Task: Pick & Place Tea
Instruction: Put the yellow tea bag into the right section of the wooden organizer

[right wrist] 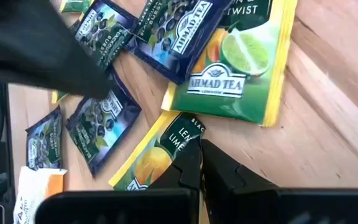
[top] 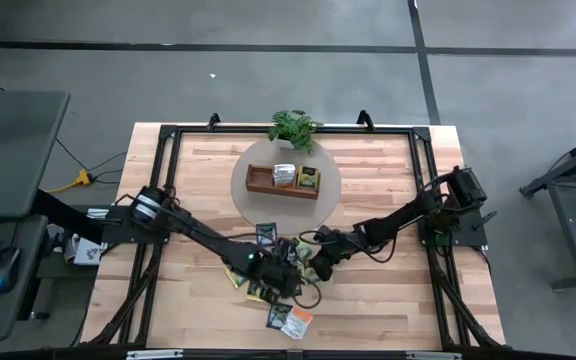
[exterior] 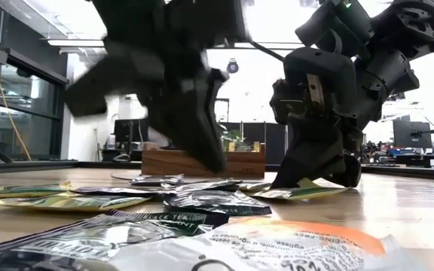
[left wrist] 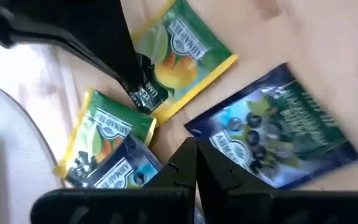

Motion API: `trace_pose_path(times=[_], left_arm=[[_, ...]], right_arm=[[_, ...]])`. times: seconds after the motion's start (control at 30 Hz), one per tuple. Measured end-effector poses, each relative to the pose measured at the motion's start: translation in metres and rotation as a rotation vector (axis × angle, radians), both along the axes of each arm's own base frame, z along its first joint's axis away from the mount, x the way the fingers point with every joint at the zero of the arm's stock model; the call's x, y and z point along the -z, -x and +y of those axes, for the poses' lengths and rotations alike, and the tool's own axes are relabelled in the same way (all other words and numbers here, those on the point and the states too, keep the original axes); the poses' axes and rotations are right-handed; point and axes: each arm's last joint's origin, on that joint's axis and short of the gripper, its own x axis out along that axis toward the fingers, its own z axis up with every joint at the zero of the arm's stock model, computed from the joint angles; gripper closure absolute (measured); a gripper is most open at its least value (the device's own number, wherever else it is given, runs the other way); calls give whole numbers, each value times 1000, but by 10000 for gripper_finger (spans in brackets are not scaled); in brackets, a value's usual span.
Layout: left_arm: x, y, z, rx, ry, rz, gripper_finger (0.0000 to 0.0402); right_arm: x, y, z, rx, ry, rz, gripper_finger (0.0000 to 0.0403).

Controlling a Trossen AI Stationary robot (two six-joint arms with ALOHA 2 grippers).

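Observation:
Several tea sachets [top: 283,285] lie flat and partly overlapping on the wooden table, in yellow-green, dark blue and one orange-and-white [top: 296,320]. My left gripper [left wrist: 196,152] is shut and hovers over a dark blue sachet [left wrist: 278,137] and two yellow-green ones [left wrist: 107,127]. In the low view it shows blurred [exterior: 211,162], just above the pile. My right gripper [right wrist: 199,155] is shut at a yellow-green lemon sachet [right wrist: 157,155], close beside the left gripper [top: 276,270] in the high view. A few more sachets sit in the brown tray [top: 261,190]. My right gripper pinches the yellow-green lemon sachet at its corner [right wrist: 188,134] between the two shut fingers, slanting down from the table's right. The fingers hide the exact spot. In the low view that corner [exterior: 305,184] is raised a little while the rest of the sachet lies on the table.
The brown wooden tray stands on a round grey mat [top: 328,180] toward the table's far side, with the green potted plant [top: 293,128] behind it. Both arms meet over the pile near the table's near middle. Bare wood lies to the left and right of the pile.

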Motion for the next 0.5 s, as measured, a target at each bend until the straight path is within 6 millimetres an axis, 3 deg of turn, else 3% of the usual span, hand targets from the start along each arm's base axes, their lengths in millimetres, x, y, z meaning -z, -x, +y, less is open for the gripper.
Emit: trace_pose_path(times=[0.3, 0.5], left_arm=[[-23, 13, 5, -83, -31, 5, 401], [-19, 30, 11, -122, -44, 1, 401]], right_arm=[[-28, 11, 4, 10, 68, -24, 403], [-62, 29, 10, 61, 174, -81, 403]])
